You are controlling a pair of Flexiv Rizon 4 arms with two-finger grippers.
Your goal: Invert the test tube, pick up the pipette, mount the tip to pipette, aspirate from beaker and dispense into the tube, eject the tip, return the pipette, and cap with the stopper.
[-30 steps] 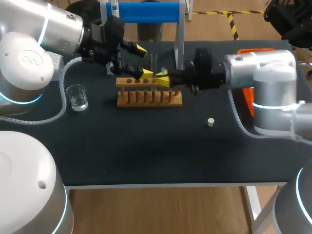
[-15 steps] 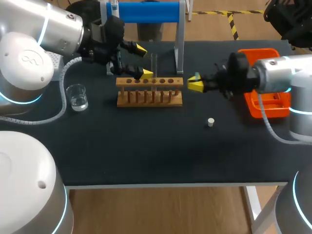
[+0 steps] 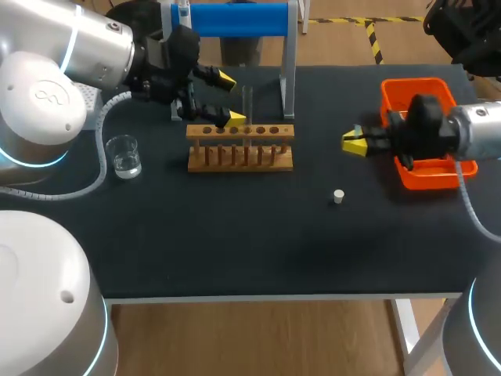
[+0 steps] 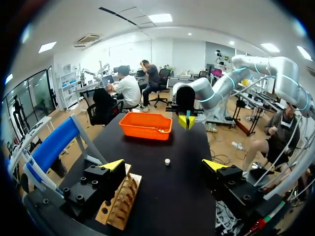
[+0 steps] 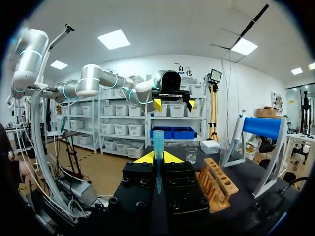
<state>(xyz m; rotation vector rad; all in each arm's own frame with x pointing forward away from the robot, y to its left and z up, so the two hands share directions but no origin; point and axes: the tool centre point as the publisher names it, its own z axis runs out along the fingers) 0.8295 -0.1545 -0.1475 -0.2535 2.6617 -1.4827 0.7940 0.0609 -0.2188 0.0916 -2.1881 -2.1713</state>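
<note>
The right claw [image 3: 354, 143], at the middle right of the head view just left of the orange tray [image 3: 407, 82], is clamped on a pipette tip [image 5: 158, 147]. In the right wrist view the tip stands upright between the two yellow fingertips. It is a slim, see-through blue cone, wide end up and point down. The left claw [image 3: 229, 99] hangs at the upper left with its fingers wide apart and nothing between them. Just to its right, a clear test tube [image 3: 247, 100] stands in the wooden rack [image 3: 240, 149]. The glass beaker [image 3: 124, 155] sits at the left of the table [image 3: 235, 243], and the small white stopper [image 3: 338, 196] lies right of centre.
</note>
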